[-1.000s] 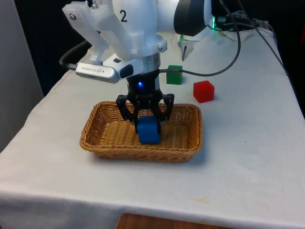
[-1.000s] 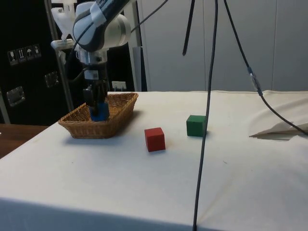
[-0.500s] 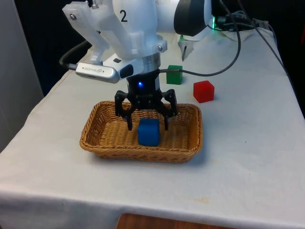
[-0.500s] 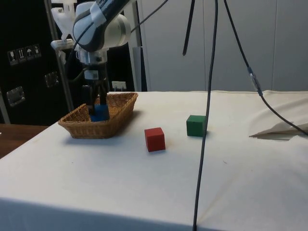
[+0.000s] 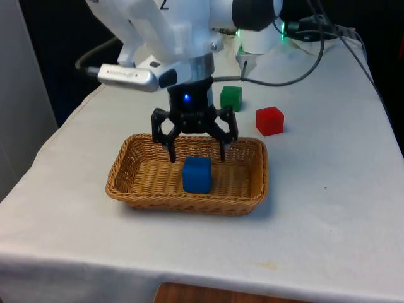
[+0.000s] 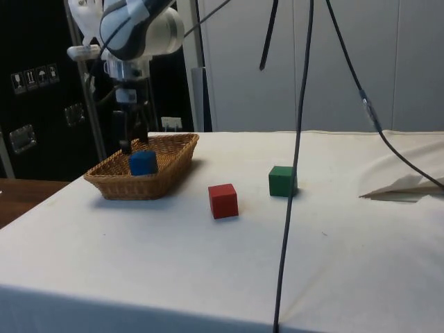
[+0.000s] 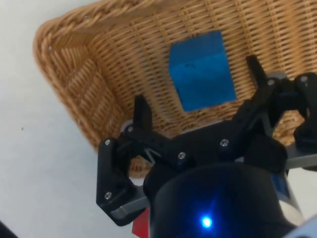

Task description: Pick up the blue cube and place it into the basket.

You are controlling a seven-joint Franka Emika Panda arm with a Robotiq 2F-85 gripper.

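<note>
You see the blue cube (image 5: pixel 197 174) lying on the floor of the wicker basket (image 5: pixel 129 183), a little towards the front view's right of its middle, and free of any grip. The hand (image 5: pixel 196 153) hangs just above the cube with its two fingers spread wide — nothing is between them. In the wrist view the cube (image 7: pixel 202 70) sits on the weave between the two fingertips (image 7: pixel 141 110), touching neither. The basket stands on the white cloth over the worktop. Beyond it, on the far side, you find a green cube (image 5: pixel 231 98) and a red cube (image 5: pixel 269 120) — near each other but apart, both outside the basket.
</note>
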